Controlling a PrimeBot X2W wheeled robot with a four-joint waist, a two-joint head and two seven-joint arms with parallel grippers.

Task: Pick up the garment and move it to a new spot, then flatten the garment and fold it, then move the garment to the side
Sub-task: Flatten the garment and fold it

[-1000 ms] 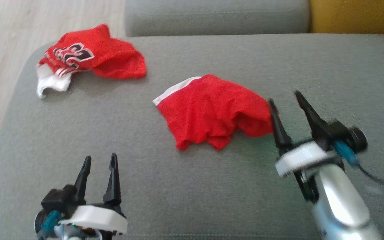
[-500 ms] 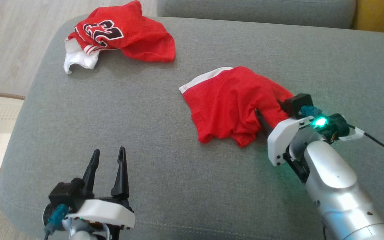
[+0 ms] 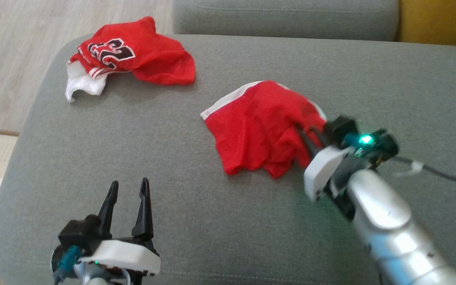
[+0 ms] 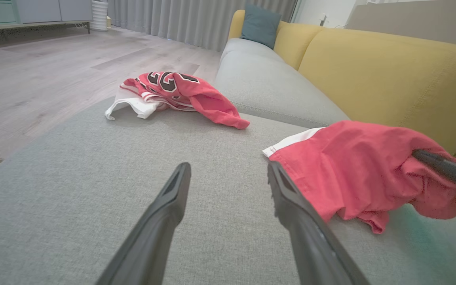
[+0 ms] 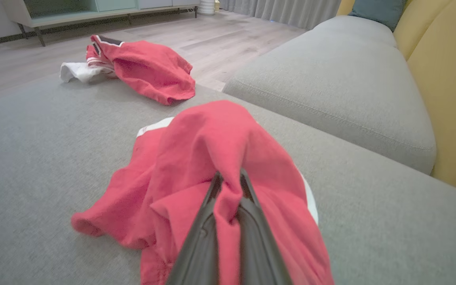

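Red fabric is pinched between the two dark fingers of the right gripper (image 5: 230,177), which is clamped tight on a raised fold at the right edge of the garment (image 3: 257,124). The garment is a crumpled pair of red shorts with a white band. Gripping at the edge suggests the aim is to lift and carry it to a new spot. Most of it lies bunched near the middle of the grey sofa cushion (image 3: 212,225), not yet flattened. The left gripper (image 3: 129,183) hovers near the cushion's front edge, fingers spread and holding nothing, probably kept clear until smoothing begins. A red numbered jersey (image 3: 133,55) lies well apart at the far left corner, out of the way. The yellow backrest (image 4: 370,67) rises behind.
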